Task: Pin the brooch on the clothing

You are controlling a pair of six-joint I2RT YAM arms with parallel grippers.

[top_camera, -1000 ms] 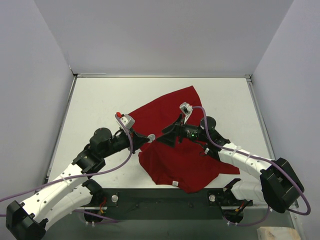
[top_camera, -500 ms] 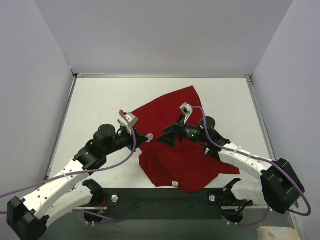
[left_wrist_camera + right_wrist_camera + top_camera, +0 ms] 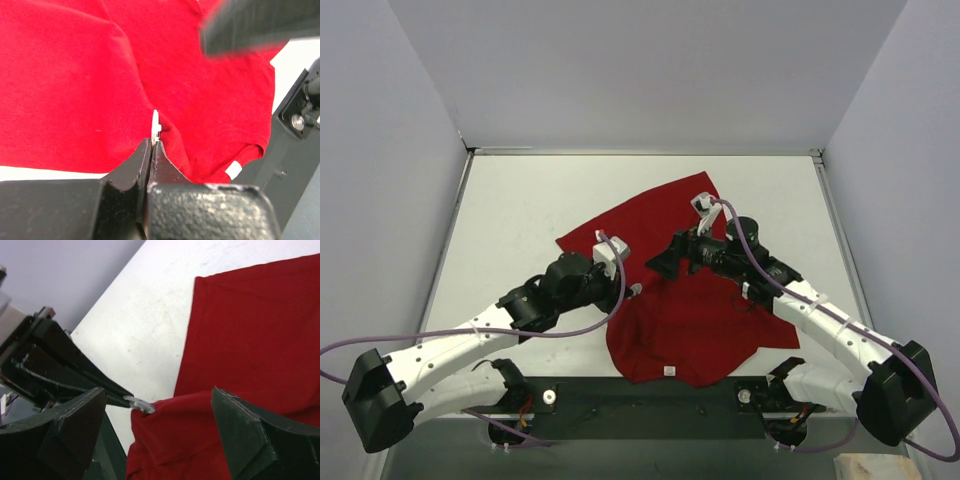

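The red T-shirt (image 3: 690, 300) lies crumpled on the white table, its small white label (image 3: 670, 371) at the near edge. My left gripper (image 3: 632, 290) is shut on a small pale brooch (image 3: 155, 124). It holds the brooch edge-on against a raised fold of the shirt (image 3: 170, 135). In the right wrist view the brooch (image 3: 141, 404) touches the edge of the fold (image 3: 200, 440). My right gripper (image 3: 665, 266) is wide open just above that fold, with its fingers (image 3: 65, 435) on either side and nothing held.
White walls enclose the table (image 3: 510, 210) on three sides. A black base plate (image 3: 650, 395) runs along the near edge. Purple cables (image 3: 470, 335) trail from both arms. Bare table lies to the left of and behind the shirt.
My left gripper has moved right and towards the shirt with the brooch, which now rests against the fold. My right arm has shifted slightly back. The shirt's near left edge has shifted slightly to the right.
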